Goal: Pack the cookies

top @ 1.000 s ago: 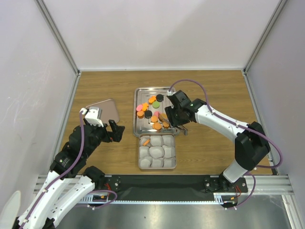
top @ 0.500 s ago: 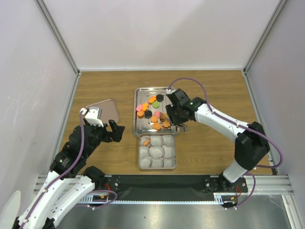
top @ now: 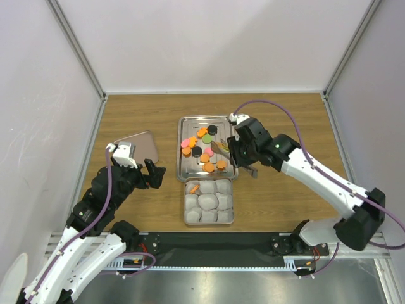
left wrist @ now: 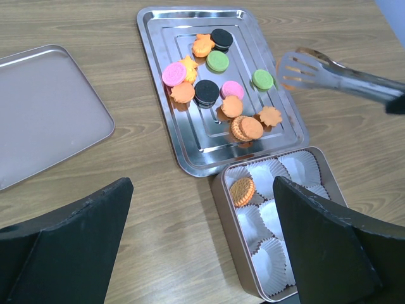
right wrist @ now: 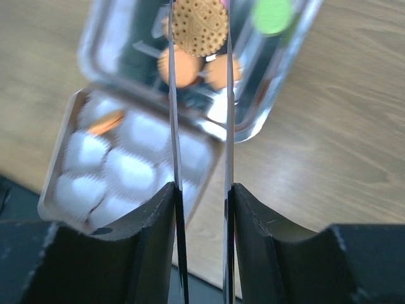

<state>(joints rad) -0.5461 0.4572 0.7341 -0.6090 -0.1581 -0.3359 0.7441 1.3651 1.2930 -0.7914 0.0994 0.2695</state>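
The right fingers (right wrist: 259, 231) are clamped on steel tongs (left wrist: 342, 79), whose blades pinch one tan cookie (right wrist: 200, 26) above the right side of the steel tray (left wrist: 196, 136). The other cookies (left wrist: 207, 92) lie on that tray at mid-counter. Just nearer, a tin (left wrist: 226, 212) of paper cups (left wrist: 269, 218) holds one orange cookie (left wrist: 242, 190). The left fingers (left wrist: 76, 240) gape wide, empty, near the left edge beside a flat pan (left wrist: 50, 107). Wooden counter (top: 285, 114), white walls (top: 209, 44).
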